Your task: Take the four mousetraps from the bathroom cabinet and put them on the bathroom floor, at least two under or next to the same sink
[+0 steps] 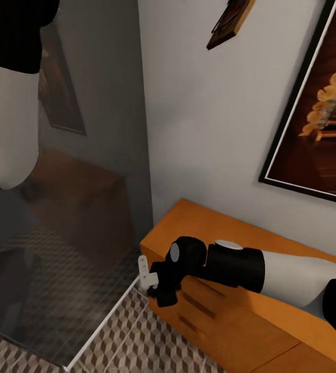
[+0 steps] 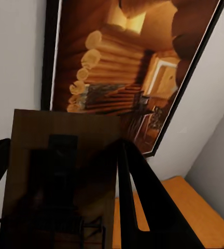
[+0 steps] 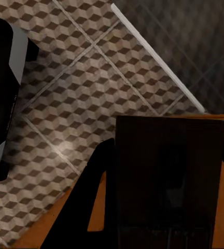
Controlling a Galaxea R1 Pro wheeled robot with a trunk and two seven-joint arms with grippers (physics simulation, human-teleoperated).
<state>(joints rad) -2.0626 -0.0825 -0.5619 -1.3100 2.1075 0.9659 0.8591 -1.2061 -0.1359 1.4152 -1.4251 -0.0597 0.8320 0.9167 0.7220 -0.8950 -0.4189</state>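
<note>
One dark-brown mousetrap (image 2: 60,176) sits between the black fingers of my left gripper (image 2: 63,148), which is shut on it and held high in front of the wall; its tip shows at the head view's top edge (image 1: 229,23). A second mousetrap (image 3: 169,176) fills the gap of my right gripper (image 3: 169,142), also shut on it. That right gripper (image 1: 155,284) hangs at the front left corner of the orange-brown cabinet (image 1: 230,321), above the cube-patterned bathroom floor (image 1: 137,342). The bathroom sink is out of view.
A large framed painting (image 1: 323,114) of a log cabin hangs on the wall above the cabinet. A glass shower screen (image 1: 85,207) with a white sill (image 1: 106,321) stands left of the cabinet. A black and grey body (image 3: 0,93) rests on the tiles.
</note>
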